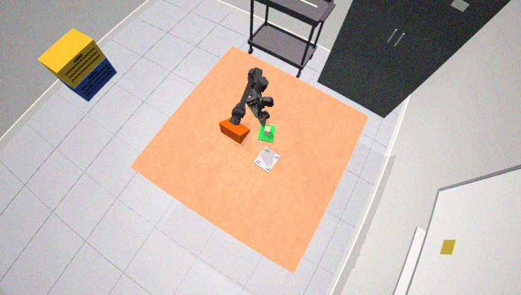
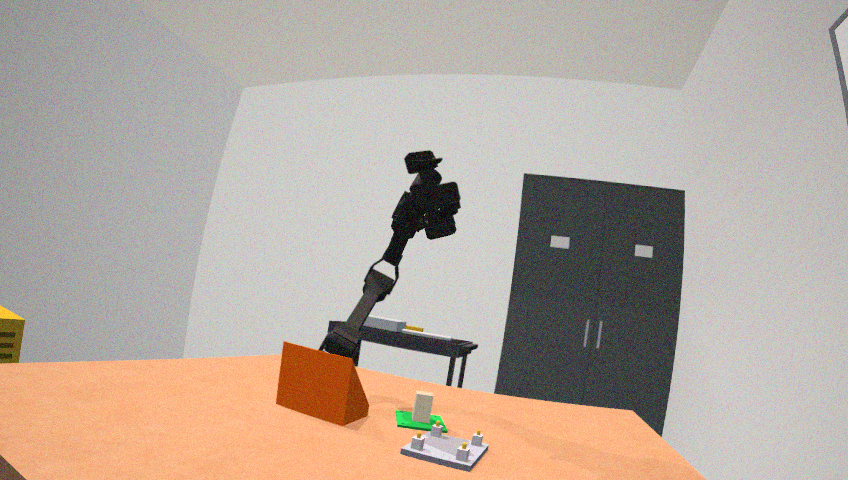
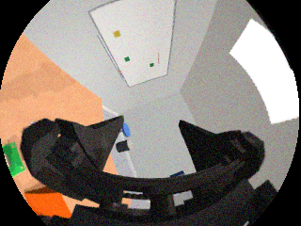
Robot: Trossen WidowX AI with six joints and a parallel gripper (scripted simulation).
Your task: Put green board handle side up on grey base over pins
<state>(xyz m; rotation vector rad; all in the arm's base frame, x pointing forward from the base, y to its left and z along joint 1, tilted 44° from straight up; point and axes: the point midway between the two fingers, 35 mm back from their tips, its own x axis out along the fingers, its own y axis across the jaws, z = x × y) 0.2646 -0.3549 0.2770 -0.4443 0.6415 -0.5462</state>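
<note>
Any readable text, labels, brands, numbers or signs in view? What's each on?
No legible text anywhere, so nothing to quote.
Cabinet doors: two pale blank-looking plates, no writing I can make out.
Whiteboard: coloured squares and thin marks, too small to read.
Yellow and blue crates: dark slots and patches, no readable label.
Green board, grey base: no visible markings.

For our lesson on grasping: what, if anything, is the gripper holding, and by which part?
Nothing is held: the gripper is open, and the green board lies on the table.
</note>
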